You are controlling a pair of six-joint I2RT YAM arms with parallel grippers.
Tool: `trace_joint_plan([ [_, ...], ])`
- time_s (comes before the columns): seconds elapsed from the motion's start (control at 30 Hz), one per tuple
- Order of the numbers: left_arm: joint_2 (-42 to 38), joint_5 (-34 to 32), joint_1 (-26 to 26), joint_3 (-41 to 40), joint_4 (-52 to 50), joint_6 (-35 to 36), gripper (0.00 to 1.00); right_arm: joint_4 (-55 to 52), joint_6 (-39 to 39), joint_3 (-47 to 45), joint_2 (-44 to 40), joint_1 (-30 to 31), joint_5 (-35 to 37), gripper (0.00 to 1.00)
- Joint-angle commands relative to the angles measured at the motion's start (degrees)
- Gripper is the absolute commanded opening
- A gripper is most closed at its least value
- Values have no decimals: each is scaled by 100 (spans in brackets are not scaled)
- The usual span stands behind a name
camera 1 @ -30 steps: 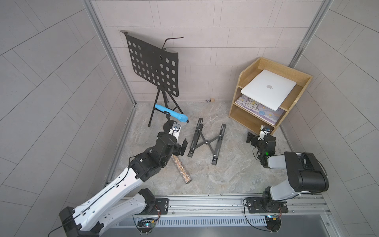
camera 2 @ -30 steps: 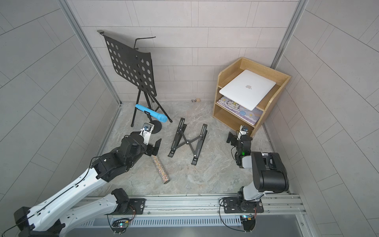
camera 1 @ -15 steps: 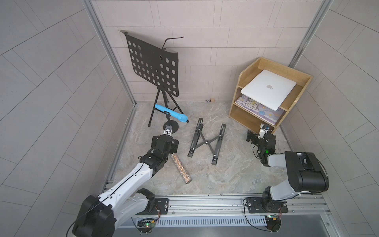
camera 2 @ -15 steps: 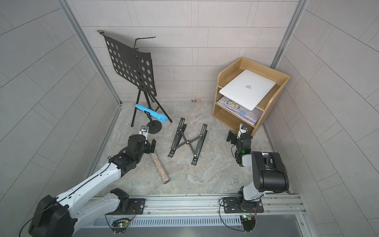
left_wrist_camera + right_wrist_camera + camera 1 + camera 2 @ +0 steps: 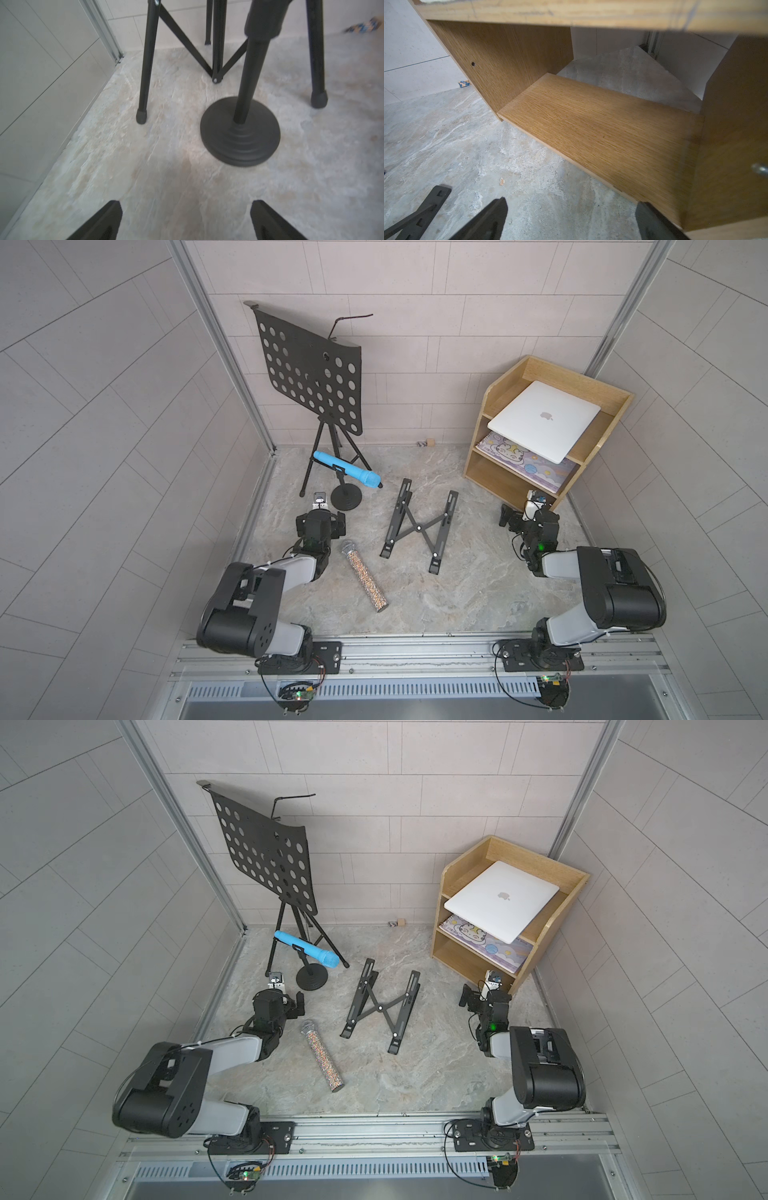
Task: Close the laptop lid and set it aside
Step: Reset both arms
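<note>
Silver laptop (image 5: 544, 419) lies closed atop wooden shelf (image 5: 582, 383), well above right claw (image 5: 519, 512).

My left arm (image 5: 291, 570) has pulled back from its long reach across the tabletop (image 5: 457, 593) and folded up, elbow raised. My left jaws have slid away from the folding stand (image 5: 419, 526) toward the wall and now sit just short of the microphone stand base (image 5: 347, 502). The glitter microphone (image 5: 365, 580) has its head in plain view, where my wrist covered it before.

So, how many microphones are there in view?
2. The blue microphone rests on the small round stand; the glittery microphone lies flat on the table.
</note>
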Motion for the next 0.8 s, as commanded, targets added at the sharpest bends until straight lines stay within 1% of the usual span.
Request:
trace_joint_plan([
  [0.0, 419, 798, 393, -170, 1294, -329, 100, -106, -44, 44, -64, 21, -44, 100],
  [0.1, 452, 1015, 432, -54, 1122, -315, 100, -112, -44, 43, -64, 20, -47, 100],
  [0.53, 439, 1014, 450, -54, 1093, -339, 100, -39, -38, -28, -95, 20, -34, 100],
  [0.63, 439, 1014, 450, -61, 1102, -339, 100, 464, -5, -324, -136, 20, 73, 100],
  [0.77, 460, 1017, 450, -74, 1153, -337, 100, 1647, 42, -955, -138, 28, 182, 100],
])
